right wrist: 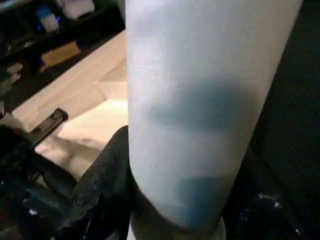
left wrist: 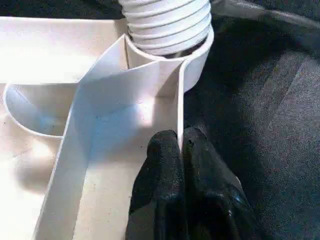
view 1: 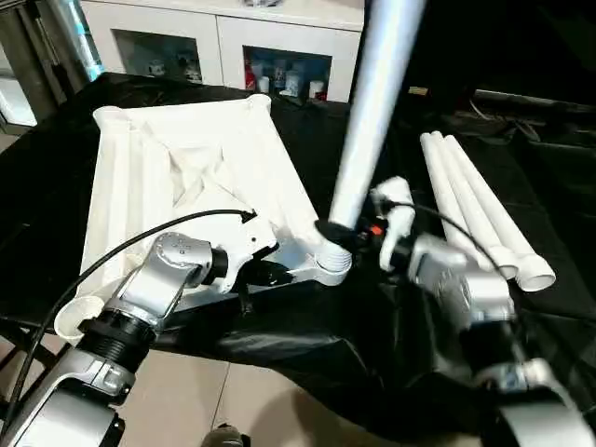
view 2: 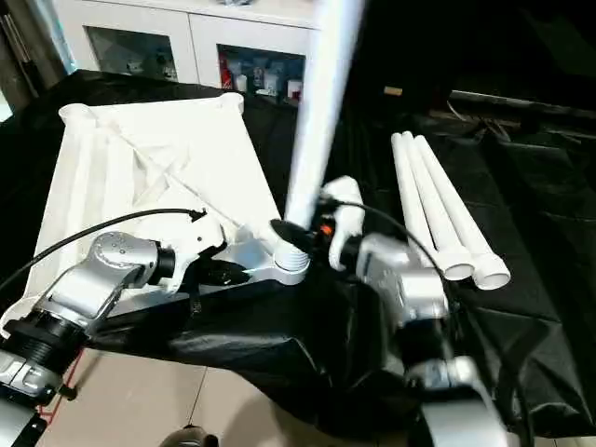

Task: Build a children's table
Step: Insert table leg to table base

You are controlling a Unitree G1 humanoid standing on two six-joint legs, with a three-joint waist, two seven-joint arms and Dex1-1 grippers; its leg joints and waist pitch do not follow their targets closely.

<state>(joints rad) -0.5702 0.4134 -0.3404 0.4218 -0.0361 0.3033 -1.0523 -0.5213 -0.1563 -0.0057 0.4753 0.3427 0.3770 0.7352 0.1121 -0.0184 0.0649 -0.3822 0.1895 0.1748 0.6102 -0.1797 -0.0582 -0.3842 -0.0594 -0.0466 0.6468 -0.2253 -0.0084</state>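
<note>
The white tabletop (view 1: 186,168) lies ribbed side up on a black cloth. A white leg (view 1: 372,102) stands tilted in its near right corner socket (view 1: 331,265), with the threaded end (left wrist: 167,25) showing above the socket. My right gripper (view 1: 346,235) is shut on this leg just above the socket, one black finger (right wrist: 107,170) pressed against the tube. My left gripper (left wrist: 180,142) is shut on the thin rim wall of the tabletop right beside that socket. Three more legs (view 1: 475,205) lie side by side to the right.
A white glass-door cabinet (view 1: 223,37) stands behind the work surface. The black cloth (view 1: 307,345) hangs over the near edge, with bare floor (view 1: 205,391) below. A black cable (view 1: 140,237) loops over my left forearm.
</note>
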